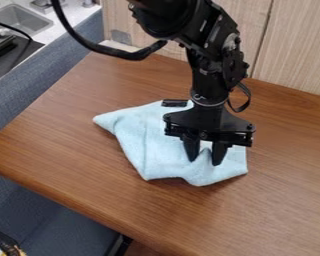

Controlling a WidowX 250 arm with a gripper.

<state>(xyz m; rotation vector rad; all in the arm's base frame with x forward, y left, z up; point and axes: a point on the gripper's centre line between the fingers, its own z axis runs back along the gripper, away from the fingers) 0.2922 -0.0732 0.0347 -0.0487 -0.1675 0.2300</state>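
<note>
The black gripper (205, 159) hangs over the right part of a light blue cloth (153, 150), its fingers pointing down. A bunched fold of the cloth stands between the two fingers, which are shut on it with the fabric's thickness keeping them slightly apart. Spread and wrinkled, the cloth lies on the brown wooden table (76, 145), one corner stretching to the upper left and its lower edge curving in front of the gripper. Part of the fabric is hidden behind the gripper.
A small dark block-like piece (175, 103) shows at the cloth's upper edge, beside the arm. Wooden panels (293, 45) rise behind the table. At the upper left are a grey sink (22, 19) and a black cable (96, 47) looping to the arm. The table's front edge slants to the lower right.
</note>
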